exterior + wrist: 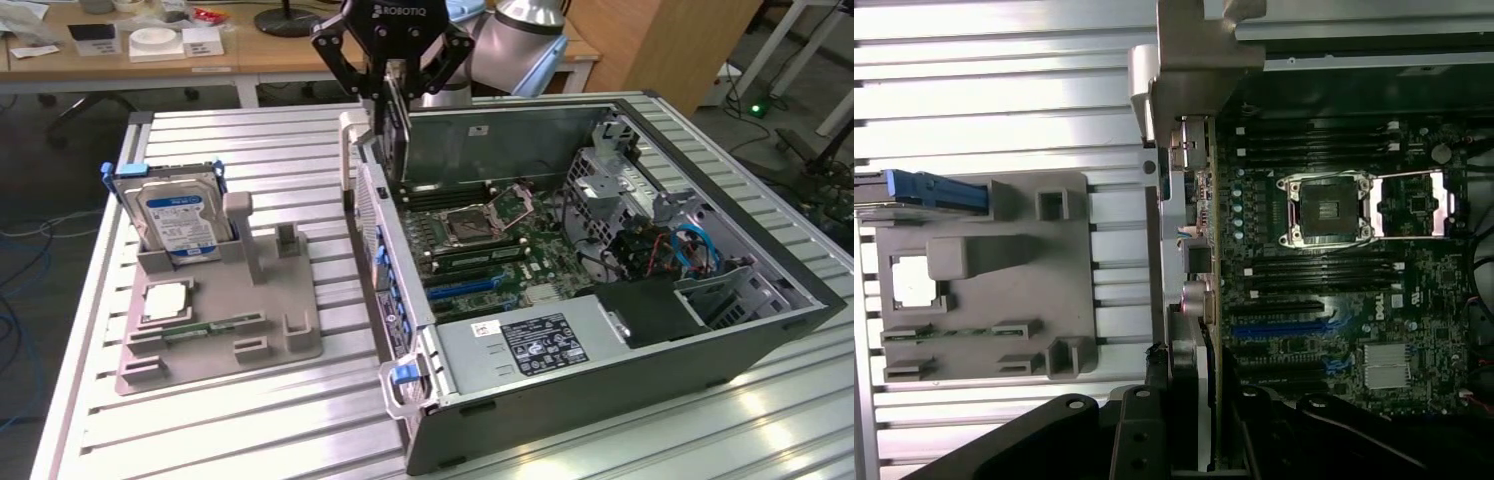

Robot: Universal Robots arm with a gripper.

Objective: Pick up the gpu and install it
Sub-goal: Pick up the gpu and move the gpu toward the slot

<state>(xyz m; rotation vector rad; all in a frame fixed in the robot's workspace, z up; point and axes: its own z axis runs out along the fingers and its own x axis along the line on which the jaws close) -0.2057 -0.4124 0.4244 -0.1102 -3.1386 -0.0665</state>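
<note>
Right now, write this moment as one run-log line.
gripper shut on gpu | gpu upright over case, near its wall | not seated

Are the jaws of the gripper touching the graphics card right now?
Touching. In the exterior view the gripper has its jaws closed on the upper part of the graphics card, which hangs upright over the open computer case.

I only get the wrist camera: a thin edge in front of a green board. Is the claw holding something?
Observer: Yes. From the side, the gripper clamps a flat dark graphics card, hanging upright over the open computer case.
Operator: Plugged in?
Observer: It seems not; its lower edge hangs above the green board.
Operator: Anything beside the case?
Observer: A hard drive with a blue-white label stands upright in a grey holder, at the exterior view's left.
</note>
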